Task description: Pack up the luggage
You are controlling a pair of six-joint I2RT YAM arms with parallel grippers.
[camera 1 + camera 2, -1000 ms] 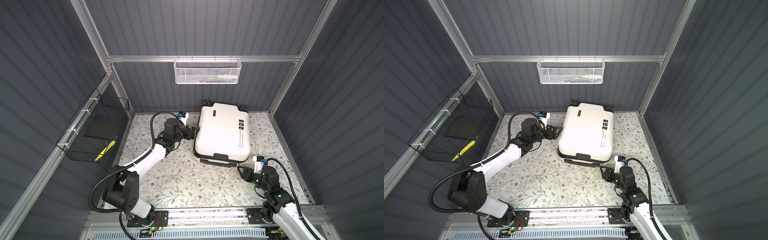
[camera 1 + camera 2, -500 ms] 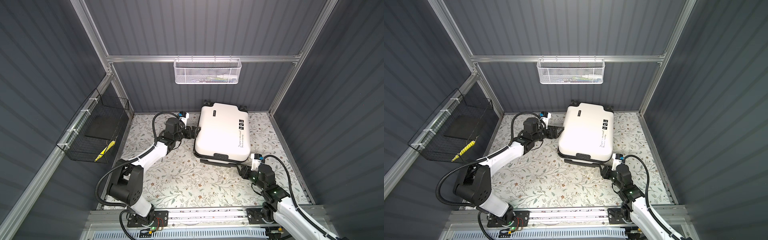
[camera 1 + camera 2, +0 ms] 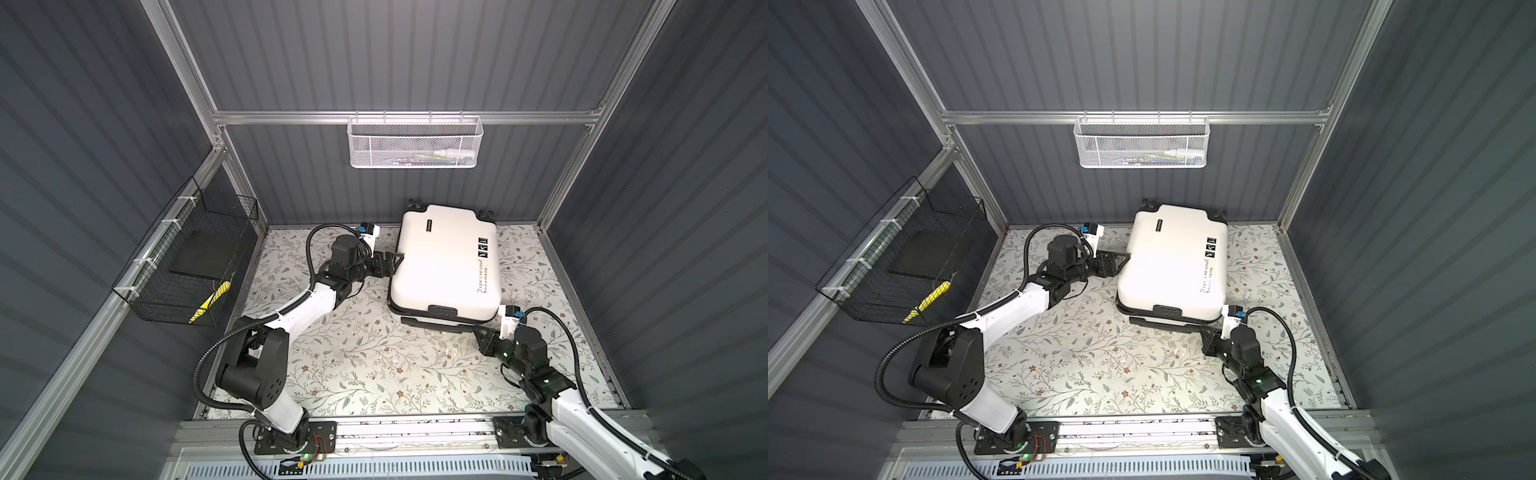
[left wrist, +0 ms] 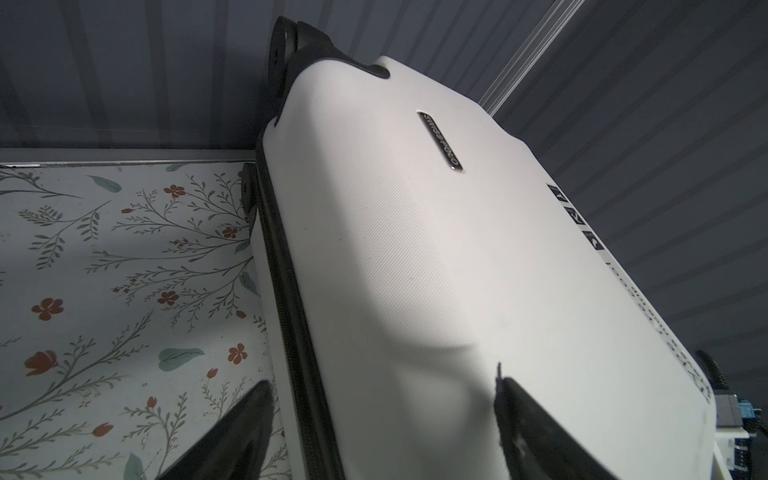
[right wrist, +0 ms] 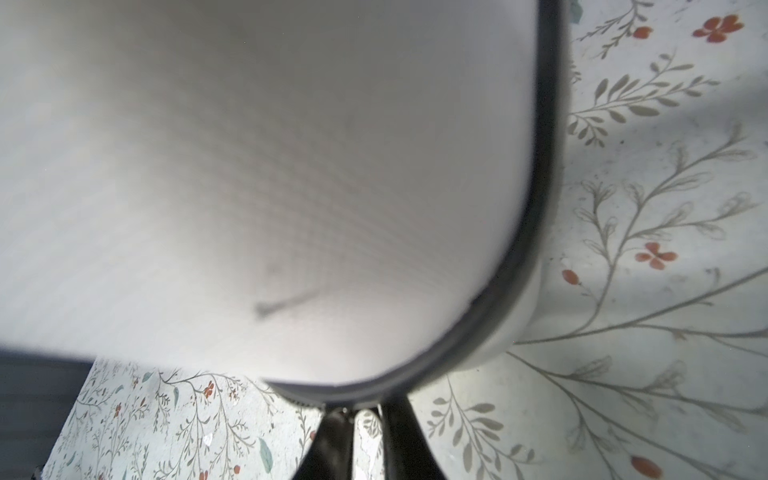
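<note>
Two tools are set: left gripper (image 3: pixel 396 262) spread astride the luggage (image 3: pixel 446 266), right gripper (image 3: pixel 478 331) closed at its corner zipper (image 5: pixel 536 208); unzipping is judged next.

overhead light glares off the luggage (image 3: pixel 444 266), blurred in the right wrist view.

The right end effector (image 3: pixel 477 331) has crept in toward the near right corner of the suitcase (image 3: pixel 444 257). Its jaws, half apart a second ago, have drawn together at the zipper seam (image 5: pixel 536 208). The left end effector (image 3: pixel 395 264) has edged slightly further onto the suitcase's left side.
</note>
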